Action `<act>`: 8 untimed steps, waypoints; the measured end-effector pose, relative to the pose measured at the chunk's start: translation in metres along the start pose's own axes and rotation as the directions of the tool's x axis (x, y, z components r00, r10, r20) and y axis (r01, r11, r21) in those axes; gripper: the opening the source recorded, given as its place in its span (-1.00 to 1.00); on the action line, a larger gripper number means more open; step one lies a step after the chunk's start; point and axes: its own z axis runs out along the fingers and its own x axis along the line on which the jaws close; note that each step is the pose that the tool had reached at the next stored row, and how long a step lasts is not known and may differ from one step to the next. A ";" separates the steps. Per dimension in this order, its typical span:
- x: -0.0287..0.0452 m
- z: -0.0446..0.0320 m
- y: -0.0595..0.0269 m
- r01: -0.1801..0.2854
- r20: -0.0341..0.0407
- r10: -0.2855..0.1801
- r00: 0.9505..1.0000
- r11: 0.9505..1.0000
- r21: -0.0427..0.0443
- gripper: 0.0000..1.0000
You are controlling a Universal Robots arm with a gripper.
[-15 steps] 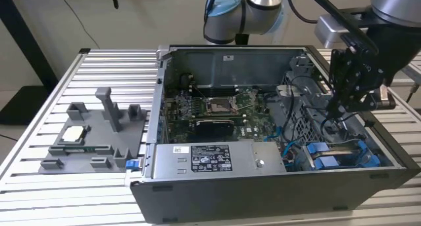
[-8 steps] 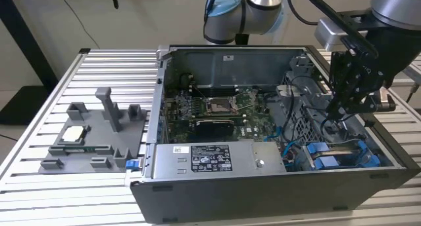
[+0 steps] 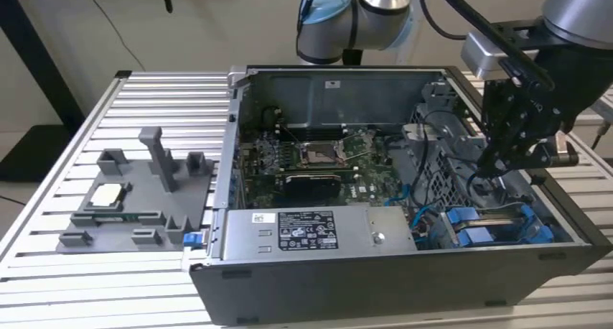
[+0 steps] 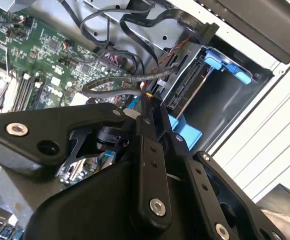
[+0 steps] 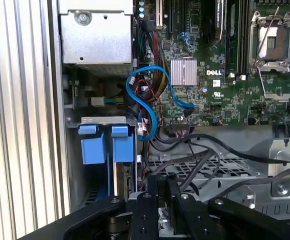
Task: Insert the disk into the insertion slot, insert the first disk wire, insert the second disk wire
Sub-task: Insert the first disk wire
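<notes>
Exterior view: high and oblique, some way off, taking in the open computer case [image 3: 403, 279] on its table [image 3: 153, 99]. Both wrist views sit close behind the gripper [image 5: 162, 184], facing into the case, the second aslant; all three share the drive bay [image 3: 489, 225] and circuit board [image 3: 316, 156]

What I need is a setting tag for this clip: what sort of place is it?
Probably a robotics lab bench for computer assembly: an open desktop computer case lies on a slotted aluminium table, a robot arm reaches into it, and a grey parts fixture sits alongside.
</notes>
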 end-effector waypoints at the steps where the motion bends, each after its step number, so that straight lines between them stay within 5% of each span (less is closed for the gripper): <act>1: 0.0002 0.0004 -0.0007 0.000 0.000 0.000 1.000 1.000 0.000 -0.62; 8: 0.0018 0.0030 -0.0091 0.001 -0.012 -0.001 1.000 1.000 -0.008 -0.62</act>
